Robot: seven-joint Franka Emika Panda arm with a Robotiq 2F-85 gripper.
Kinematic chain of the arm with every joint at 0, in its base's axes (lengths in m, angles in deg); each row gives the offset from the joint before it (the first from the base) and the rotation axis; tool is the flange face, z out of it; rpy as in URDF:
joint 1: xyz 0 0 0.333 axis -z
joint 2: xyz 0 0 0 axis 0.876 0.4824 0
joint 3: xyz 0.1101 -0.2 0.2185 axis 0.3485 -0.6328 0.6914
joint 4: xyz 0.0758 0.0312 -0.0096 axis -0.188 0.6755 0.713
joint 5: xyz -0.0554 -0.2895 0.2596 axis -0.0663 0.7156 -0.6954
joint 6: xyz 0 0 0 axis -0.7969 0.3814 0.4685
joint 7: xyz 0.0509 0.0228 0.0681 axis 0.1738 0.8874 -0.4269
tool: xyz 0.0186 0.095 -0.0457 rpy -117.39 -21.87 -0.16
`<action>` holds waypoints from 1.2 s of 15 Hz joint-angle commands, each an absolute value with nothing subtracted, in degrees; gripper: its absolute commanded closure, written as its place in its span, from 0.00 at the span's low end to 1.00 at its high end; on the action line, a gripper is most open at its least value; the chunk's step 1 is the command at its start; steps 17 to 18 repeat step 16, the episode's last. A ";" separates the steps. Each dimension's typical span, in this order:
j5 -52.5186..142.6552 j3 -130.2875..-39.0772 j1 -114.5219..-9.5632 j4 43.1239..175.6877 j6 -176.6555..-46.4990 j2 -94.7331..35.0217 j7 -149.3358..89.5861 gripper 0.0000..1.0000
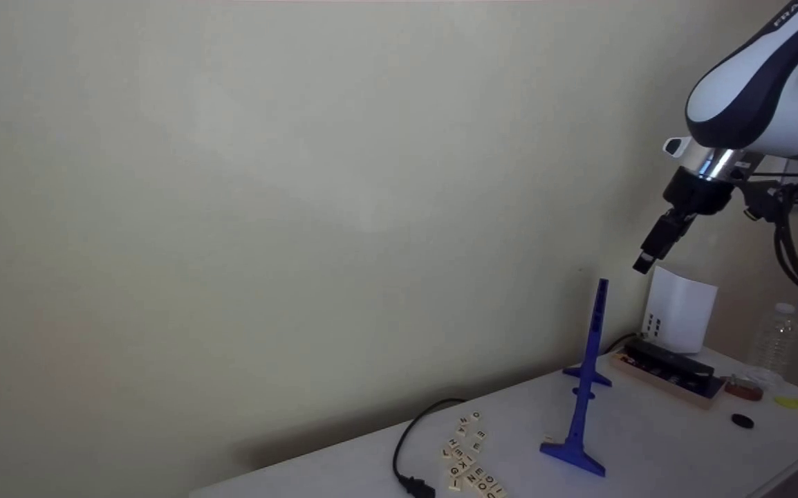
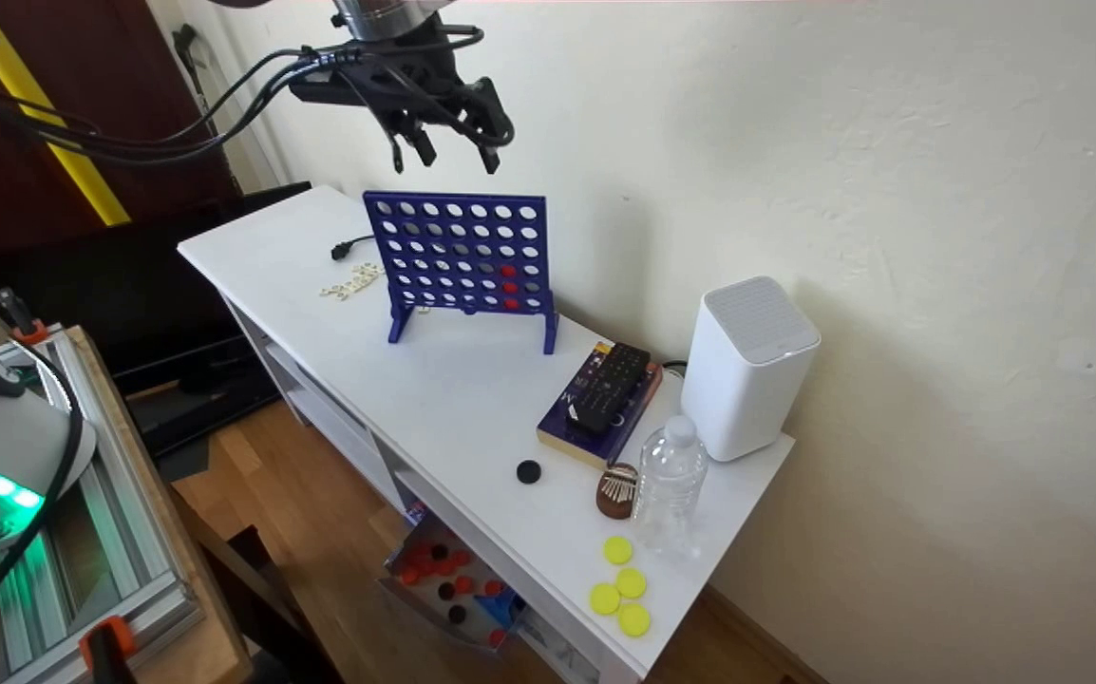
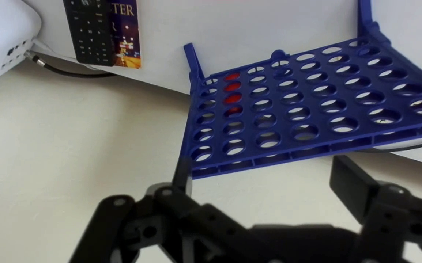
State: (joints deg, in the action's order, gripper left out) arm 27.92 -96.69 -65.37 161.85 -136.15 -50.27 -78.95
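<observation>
Evidently poised between actions, with the pincer [image 3: 264, 175] spread wide and nothing between its fingers [image 3: 351, 188]. Hangs above the top rim of the blue grid [image 3: 315, 109], apart from it in both exterior views and touching nothing. Reads, from the empty grip above the slots, as a gap between one handling and another; cannot be settled, from this moment alone, as arriving or leaving. Below the pincer, down in a single column of the grid: three full red discs [image 3: 232, 87].

Calls next, most likely, for clearance: lifting or swinging without brushing the rim. Would then need, for any pick, a steep reach down to something thin and flat, with pinching low against the white desk [image 2: 472, 399]. On offer there: a black disc [image 2: 529, 471], lower than the pincer and well apart from it, and yellow discs [image 2: 632, 582], farther off near the desk's end.

Hard to make out: a partial red patch [image 3: 234, 111] in the hole over those full discs, maybe another disc, maybe only an edge caught at a slant. No help from an exterior view with the grid [image 1: 590, 353] edge-on. Cropped in the wrist view: one corner of the grid. Half hidden beneath the desk's edge, well below the pincer: a tray [image 2: 425, 608] with loose discs [image 2: 445, 591] in red and black.
</observation>
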 commanded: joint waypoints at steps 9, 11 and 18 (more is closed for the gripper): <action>30.00 -95.53 -56.59 171.43 -129.34 -59.91 -77.61 0.00; 28.16 -95.72 -57.43 169.68 -130.78 -57.23 -78.61 0.00; 28.22 -96.07 -57.25 170.90 -130.78 -57.95 -78.59 0.00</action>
